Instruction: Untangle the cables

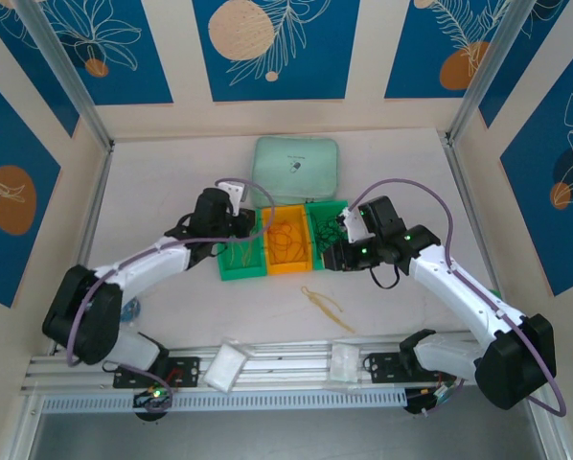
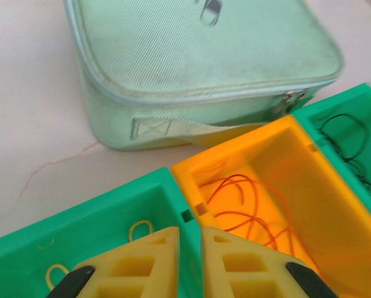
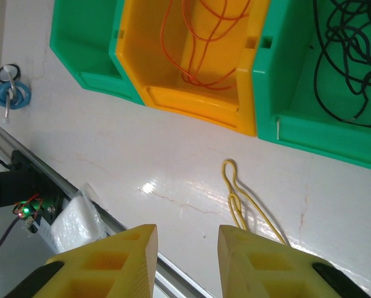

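top external: orange bin is flanked by two green bins. orange cable is coiled inside it. black cable is seen in the right green bin, yellow loops in the left green bin. one yellow cable is laid on the tabletop just in front of the orange bin. left jaws are held slightly apart, empty, over its left wall. right jaws are spread wider, empty.

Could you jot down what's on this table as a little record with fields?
Left green bin: yellow cables
Orange bin: orange cables
Right green bin: black cables
Loose on table: one yellow cable, before the bins
Behind bins: mint pouch
Left gripper: over left bin, slightly open, empty
Right gripper: over front edge of right bin, open, empty
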You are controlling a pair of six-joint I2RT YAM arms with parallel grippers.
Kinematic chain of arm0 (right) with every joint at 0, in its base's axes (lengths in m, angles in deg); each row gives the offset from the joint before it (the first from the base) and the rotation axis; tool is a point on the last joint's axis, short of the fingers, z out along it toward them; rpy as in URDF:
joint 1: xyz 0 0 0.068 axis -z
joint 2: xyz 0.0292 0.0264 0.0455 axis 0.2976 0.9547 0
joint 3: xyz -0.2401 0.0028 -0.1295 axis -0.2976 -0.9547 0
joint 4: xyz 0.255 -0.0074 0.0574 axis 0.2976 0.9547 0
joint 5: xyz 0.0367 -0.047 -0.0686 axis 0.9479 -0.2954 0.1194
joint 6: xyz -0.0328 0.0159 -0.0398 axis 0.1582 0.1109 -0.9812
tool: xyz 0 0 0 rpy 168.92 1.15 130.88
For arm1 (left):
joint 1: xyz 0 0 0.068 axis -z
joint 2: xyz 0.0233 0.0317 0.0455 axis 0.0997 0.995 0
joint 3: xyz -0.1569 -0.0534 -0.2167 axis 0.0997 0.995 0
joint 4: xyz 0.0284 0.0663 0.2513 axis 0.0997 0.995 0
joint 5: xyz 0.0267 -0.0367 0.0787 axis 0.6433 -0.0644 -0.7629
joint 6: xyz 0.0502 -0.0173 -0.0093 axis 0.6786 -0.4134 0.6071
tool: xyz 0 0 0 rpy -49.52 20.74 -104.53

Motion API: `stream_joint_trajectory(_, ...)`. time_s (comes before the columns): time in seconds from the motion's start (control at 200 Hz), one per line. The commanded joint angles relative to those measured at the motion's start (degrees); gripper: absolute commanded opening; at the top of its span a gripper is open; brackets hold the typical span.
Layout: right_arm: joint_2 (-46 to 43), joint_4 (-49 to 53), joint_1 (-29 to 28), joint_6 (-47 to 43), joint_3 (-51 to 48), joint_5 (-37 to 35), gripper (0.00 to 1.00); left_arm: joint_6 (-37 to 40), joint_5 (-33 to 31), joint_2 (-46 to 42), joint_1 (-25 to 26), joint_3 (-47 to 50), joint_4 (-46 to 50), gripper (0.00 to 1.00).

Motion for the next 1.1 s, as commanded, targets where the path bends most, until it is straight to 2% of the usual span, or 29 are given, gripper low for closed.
stream_joint_trajectory(0.0, -0.6, 4.4, -1.2, -1.6, 0.7, -1.9, 0.33, 1.7, 4.2, -5.2, -0.3, -1.2, 6.6, 0.16)
stream_joint_trajectory(0.18, 2.2, 8.5, -6.7, -0.3, -0.2, -6.6, 0.36, 0.3, 9.2, -13.4, -0.1, 0.2, 16.6, 0.16)
stream_joint_trajectory(0.325, 6.5, 8.6, -12.8, 2.3, -1.7, -9.3, 0.36, -0.7, 10.3, -20.4, 0.1, 4.4, 21.9, 0.16)
stream_joint_trajectory(0.485, 12.3, 6.9, -18.0, 3.2, -0.9, -13.2, 0.23, -1.1, 8.9, -26.7, 0.1, 8.0, 25.8, 0.16)
stream_joint_trajectory(0.56, 14.7, 5.8, -19.8, 3.1, 0.2, -14.6, 0.22, -1.2, 8.5, -28.6, 0.1, 8.9, 26.5, 0.16)
stream_joint_trajectory(0.705, 19.3, 4.8, -22.3, 2.1, 3.0, -18.2, 0.18, -1.2, 8.2, -30.1, 0.1, 9.5, 26.9, 0.16)
stream_joint_trajectory(0.9, 25.5, 7.2, -23.7, 1.5, 6.5, -25.2, 0.24, -0.7, 8.4, -31.0, 0.1, 9.5, 27.4, 0.16)
stream_joint_trajectory(1.095, 28.1, 7.0, -23.3, 0.8, 7.0, -25.0, 0.24, 0.1, 7.7, -31.3, 0.1, 9.5, 28.2, 0.16)
